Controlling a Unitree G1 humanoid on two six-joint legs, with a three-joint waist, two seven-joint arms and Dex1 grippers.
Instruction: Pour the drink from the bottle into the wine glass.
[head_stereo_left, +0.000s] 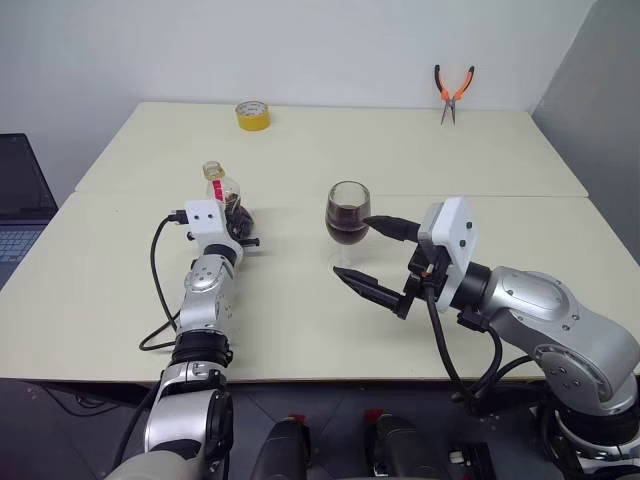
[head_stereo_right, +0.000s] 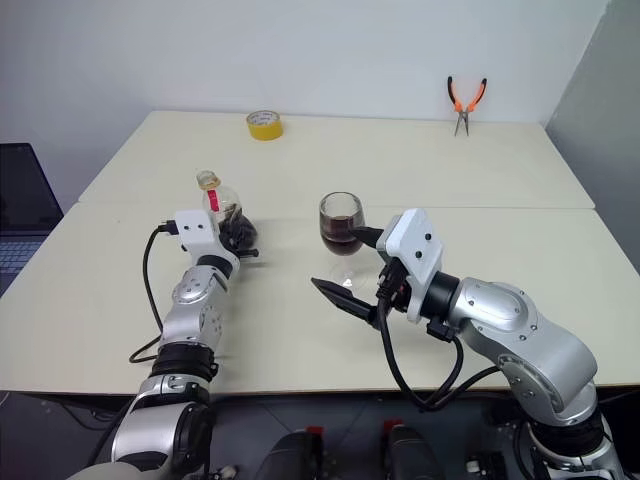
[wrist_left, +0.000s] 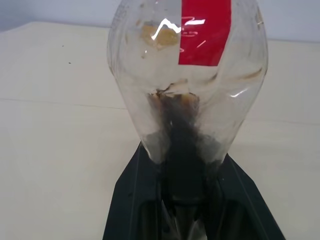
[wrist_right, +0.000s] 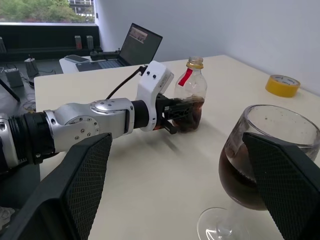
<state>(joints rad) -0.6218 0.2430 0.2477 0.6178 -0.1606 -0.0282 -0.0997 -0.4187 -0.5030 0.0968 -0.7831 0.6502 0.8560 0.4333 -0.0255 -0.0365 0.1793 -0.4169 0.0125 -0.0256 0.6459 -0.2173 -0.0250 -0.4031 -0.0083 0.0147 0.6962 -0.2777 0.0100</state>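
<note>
Pouring looks done: wine glass (head_stereo_left: 347, 222) half-filled, left claw (head_stereo_left: 238, 226) clamping the half-full upright bottle (head_stereo_left: 226, 196), right claw (head_stereo_left: 372, 258) wide open, empty.

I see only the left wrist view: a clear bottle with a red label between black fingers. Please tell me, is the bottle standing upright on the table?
Observer: Yes, the bottle stands upright on the table, with the left gripper shut on its lower body.
Operator: Is any drink already in the glass?
Observer: Yes, the wine glass holds dark drink to roughly half of its bowl.
Operator: Where is the other gripper?
Observer: The right gripper is open, beside the glass, apparently not touching it.
</note>
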